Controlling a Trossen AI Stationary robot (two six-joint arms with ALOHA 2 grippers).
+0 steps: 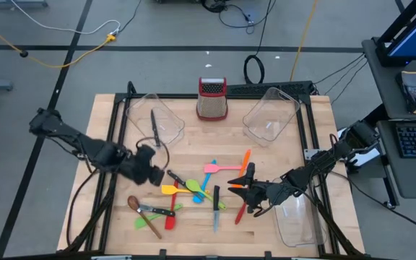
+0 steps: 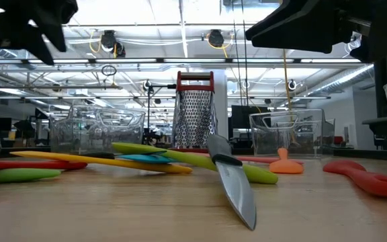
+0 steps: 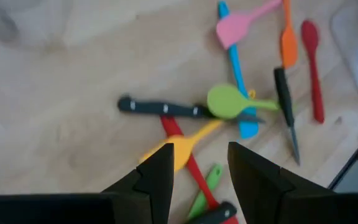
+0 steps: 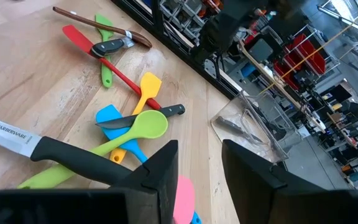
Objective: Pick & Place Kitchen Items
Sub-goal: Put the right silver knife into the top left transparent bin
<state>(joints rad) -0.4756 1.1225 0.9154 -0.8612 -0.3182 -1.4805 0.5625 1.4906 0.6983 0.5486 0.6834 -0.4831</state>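
The kitchen items lie scattered mid-table: a yellow spatula (image 1: 169, 190), a green spoon (image 1: 193, 186), a blue spatula (image 1: 209, 182), a pink spatula (image 1: 215, 167), an orange spatula (image 1: 245, 162), a red spoon (image 1: 240, 211), a steel knife (image 1: 216, 209) and a brown spoon (image 1: 133, 203). My left gripper (image 1: 161, 173) hovers open above the yellow spatula (image 3: 176, 149) and a black-handled knife (image 3: 160, 107), with nothing between its fingers. My right gripper (image 1: 235, 186) hangs open over the pile's right side, above the orange spatula and the red spoon.
A clear bin (image 1: 154, 121) at the far left holds a knife. A second clear bin (image 1: 271, 114) stands at the far right, a third (image 1: 298, 220) at the near right edge. The metal grater (image 1: 211, 97) stands at the far middle. Bare wood lies near left.
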